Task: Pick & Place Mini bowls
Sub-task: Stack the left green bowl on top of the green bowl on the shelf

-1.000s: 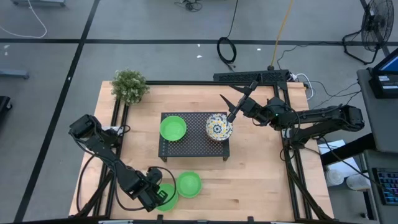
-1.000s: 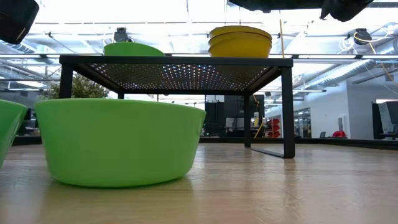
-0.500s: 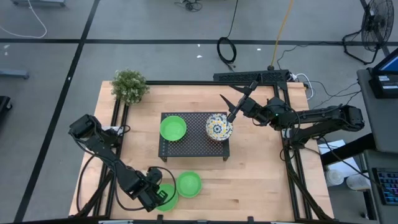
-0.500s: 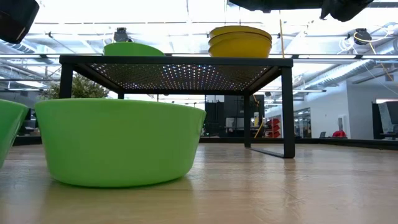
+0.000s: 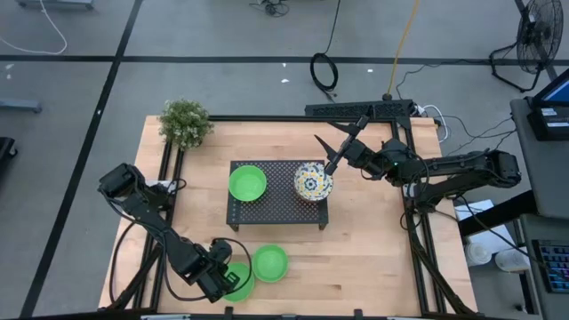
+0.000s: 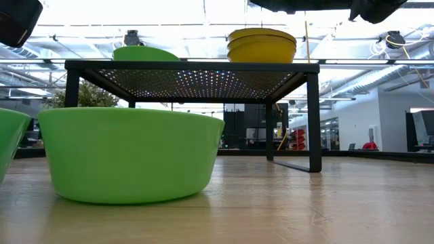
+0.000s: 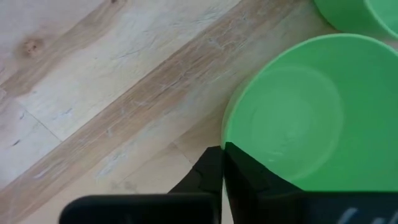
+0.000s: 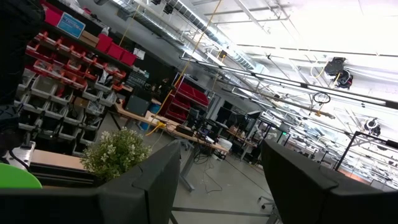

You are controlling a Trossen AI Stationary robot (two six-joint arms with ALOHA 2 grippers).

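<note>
Two green mini bowls sit on the table near its front edge. One (image 5: 269,263) stands free and looms large in the low view (image 6: 129,156). The other (image 5: 240,281) lies partly under my left gripper (image 5: 225,274), which points down and is shut on its rim. On the black rack (image 5: 277,203) stand a green mini bowl (image 5: 247,183) and a stack of two white floral mini bowls (image 5: 313,181), whose outsides show yellow in the low view (image 6: 261,42). My right gripper (image 5: 340,145) hangs open above the rack's far right corner, holding nothing. My left gripper pinches the green bowl's rim (image 7: 225,147) with one finger (image 7: 255,183) inside the bowl and one finger (image 7: 206,175) outside it. The fingers come from above, pointing down. The bowl stands upright with its base on the table.
A small potted plant (image 5: 185,122) stands at the table's far left corner. The rack fills the middle of the table. Bare wood shows to the right of the free green bowl and along the table's right side.
</note>
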